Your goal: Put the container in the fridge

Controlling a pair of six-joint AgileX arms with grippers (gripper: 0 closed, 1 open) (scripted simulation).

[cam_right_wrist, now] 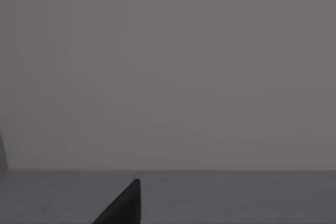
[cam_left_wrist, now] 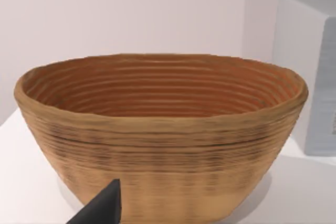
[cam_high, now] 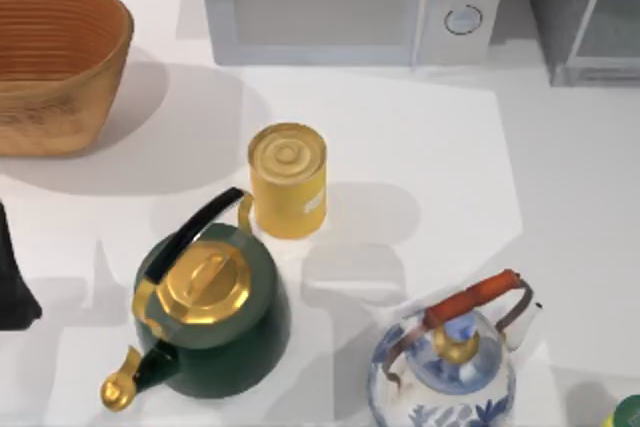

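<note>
The container [cam_high: 288, 179] is a yellow cylindrical tin with a ringed lid, standing upright at the middle of the white table. The fridge [cam_high: 560, 7] is the dark grey box at the back right corner, and its pale-framed glass door panel [cam_high: 612, 22] faces the table. My left arm [cam_high: 14, 282] is a dark shape at the table's left edge, well apart from the container. In the left wrist view, a dark tip of my left gripper [cam_left_wrist: 102, 209] sits in front of the wicker basket. A dark tip of my right gripper [cam_right_wrist: 124, 206] shows against a plain grey background.
A wicker basket [cam_high: 55, 62] stands at the back left, and a white microwave [cam_high: 350, 2] with two dials sits between it and the fridge. A green kettle with a gold lid [cam_high: 210, 312] and a blue-and-white kettle [cam_high: 450, 367] stand in front of the container.
</note>
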